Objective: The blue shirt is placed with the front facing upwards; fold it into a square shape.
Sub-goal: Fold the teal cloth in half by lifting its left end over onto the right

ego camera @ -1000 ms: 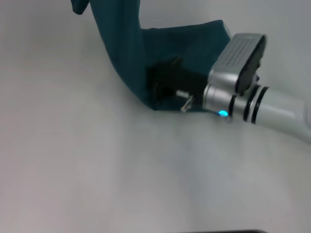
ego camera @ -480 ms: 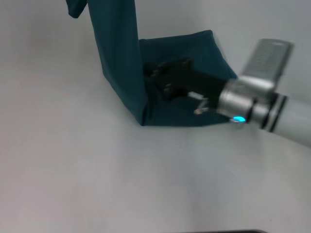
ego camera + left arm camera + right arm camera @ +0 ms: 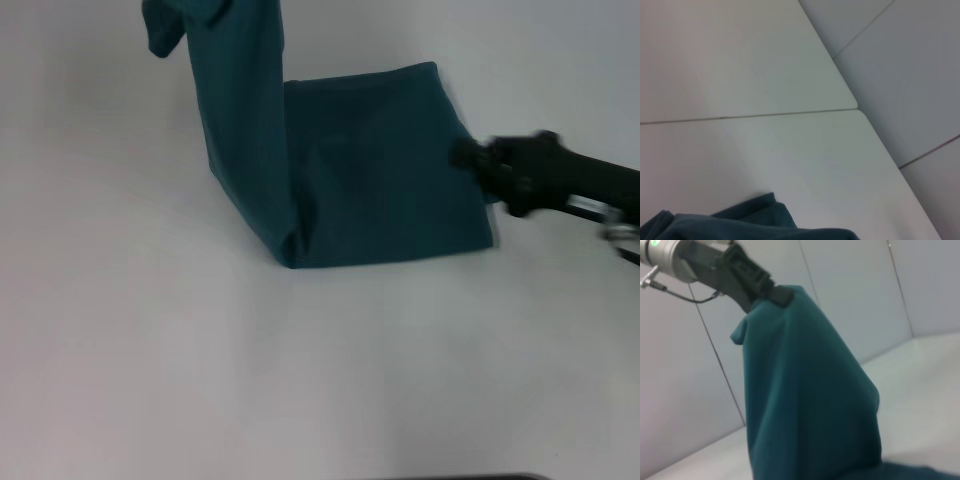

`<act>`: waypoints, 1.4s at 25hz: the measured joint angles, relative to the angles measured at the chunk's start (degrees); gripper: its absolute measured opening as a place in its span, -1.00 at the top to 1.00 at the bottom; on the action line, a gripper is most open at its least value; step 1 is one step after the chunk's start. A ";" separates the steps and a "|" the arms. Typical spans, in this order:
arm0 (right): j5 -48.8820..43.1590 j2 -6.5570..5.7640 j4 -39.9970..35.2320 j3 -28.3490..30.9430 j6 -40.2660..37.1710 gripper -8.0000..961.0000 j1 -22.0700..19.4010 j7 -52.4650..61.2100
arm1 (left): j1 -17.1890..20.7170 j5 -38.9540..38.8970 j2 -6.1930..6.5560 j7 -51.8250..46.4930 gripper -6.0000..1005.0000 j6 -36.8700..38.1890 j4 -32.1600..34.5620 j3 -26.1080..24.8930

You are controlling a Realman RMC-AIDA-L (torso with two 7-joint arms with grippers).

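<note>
The blue shirt (image 3: 380, 170) lay part flat on the counter (image 3: 300, 380) toward its far edge, with one end lifted in a tall hanging strip (image 3: 235, 120) at the robot's left. The right wrist view showed why: the left claw (image 3: 777, 294) was clamped on the top of that raised cloth, holding it up high, likely so the lifted half could be laid over the flat half for the next fold. No print showed; plain teal faced up. The flat panel had a straight near edge, and the crease where flat met lifted came to a point at the near left corner of the panel.

The right claw (image 3: 468, 155) sat at the flat panel's right edge, just touching or barely beside it; whether its fingers were wide or narrow could not be told. It seemed clear of the fold path.

Bare counter ran wide on the near side and to the left, so there was plenty of room to swing cloth down.
</note>
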 joint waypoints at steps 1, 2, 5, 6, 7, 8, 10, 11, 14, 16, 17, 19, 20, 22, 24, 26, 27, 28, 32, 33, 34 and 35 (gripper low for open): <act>-0.44 -0.01 -2.98 -0.79 -1.47 0.97 -1.39 3.05 | 0.06 0.00 -0.33 0.31 0.86 0.11 0.00 0.19; -0.70 -0.02 -5.64 -1.17 -2.89 0.97 -2.64 5.15 | 0.09 0.00 -0.53 0.47 0.87 0.11 0.00 0.31; -1.51 -0.03 -10.98 -1.53 -6.85 0.97 -5.56 9.00 | 0.15 0.00 -1.54 1.02 0.87 -0.03 0.00 1.13; -1.89 -0.06 -12.42 -1.53 -7.75 0.97 -6.29 9.83 | 0.15 0.00 -1.79 1.08 0.87 -0.16 0.00 1.47; -2.64 -0.08 -13.56 -1.54 -8.49 0.97 -6.84 10.70 | 0.12 0.04 -2.10 1.10 0.86 -0.46 0.00 1.90; -3.43 -0.11 -14.37 -1.55 -8.97 0.97 -7.17 11.40 | 0.03 0.17 -2.44 1.06 0.86 -0.79 -0.01 2.39; -5.74 -0.13 -15.68 -1.61 -9.96 0.97 -7.64 12.32 | -0.24 0.34 -3.27 0.97 0.86 -1.65 -0.04 3.25; -6.67 -0.16 -15.99 -1.61 -10.19 0.97 -7.68 12.44 | -0.35 0.33 -3.63 0.90 0.86 -2.13 -0.06 3.72; -8.63 -0.19 -16.28 -1.64 -10.48 0.97 -7.61 12.57 | -0.89 0.19 -4.92 0.76 0.85 -3.90 -0.03 5.80; -9.37 -0.20 -16.22 -1.66 -10.48 0.97 -7.44 12.58 | -1.39 0.18 -5.97 0.71 0.85 -4.95 0.30 6.94; -9.73 -0.21 -16.17 -1.66 -10.48 0.97 -7.37 12.58 | -1.71 0.30 -6.47 0.70 0.84 -5.49 0.73 7.28; -10.38 -0.21 -16.18 -1.68 -10.48 0.97 -7.28 12.58 | -2.27 0.54 -7.33 0.66 0.84 -6.70 1.58 7.97; -10.79 -0.21 -16.24 -1.68 -10.48 0.97 -7.25 12.59 | -2.41 0.66 -7.73 0.53 0.84 -7.46 1.89 8.59; -11.38 -0.28 -16.32 -1.69 -10.56 0.97 -7.25 12.60 | -2.47 1.11 -8.38 -0.12 0.83 -9.14 2.41 10.58; -11.53 -0.37 -16.35 -1.70 -10.58 0.97 -7.37 12.60 | -2.47 1.81 -8.81 -0.96 0.83 -11.02 3.34 12.59; -11.56 -0.41 -16.37 -1.64 -10.59 0.97 -7.52 12.61 | -2.64 2.12 -9.23 -1.44 0.82 -13.32 5.04 14.03; -11.56 -0.41 -16.38 -1.60 -10.59 0.97 -7.56 12.61 | -2.77 2.07 -9.30 -1.50 0.82 -14.15 5.82 14.55; -11.56 -0.41 -16.38 -1.58 -10.60 0.97 -7.55 12.61 | -2.98 2.00 -9.36 -1.59 0.81 -15.06 6.73 15.32; -11.56 -0.40 -16.35 -1.69 -10.64 0.97 -7.41 12.62 | -4.90 2.14 -9.39 -2.04 0.80 -18.66 12.23 18.93; -11.57 -0.39 -16.35 -1.69 -10.66 0.97 -7.36 12.63 | -5.35 2.20 -9.40 -2.01 0.80 -19.20 13.34 19.44; -11.56 -0.39 -16.35 -1.69 -10.69 0.97 -7.31 12.63 | -5.63 2.20 -9.40 -1.93 0.80 -19.46 14.01 19.66; -11.56 -0.39 -16.34 -1.70 -10.72 0.97 -7.27 12.63 | -5.94 2.20 -9.40 -1.82 0.80 -19.66 14.65 19.93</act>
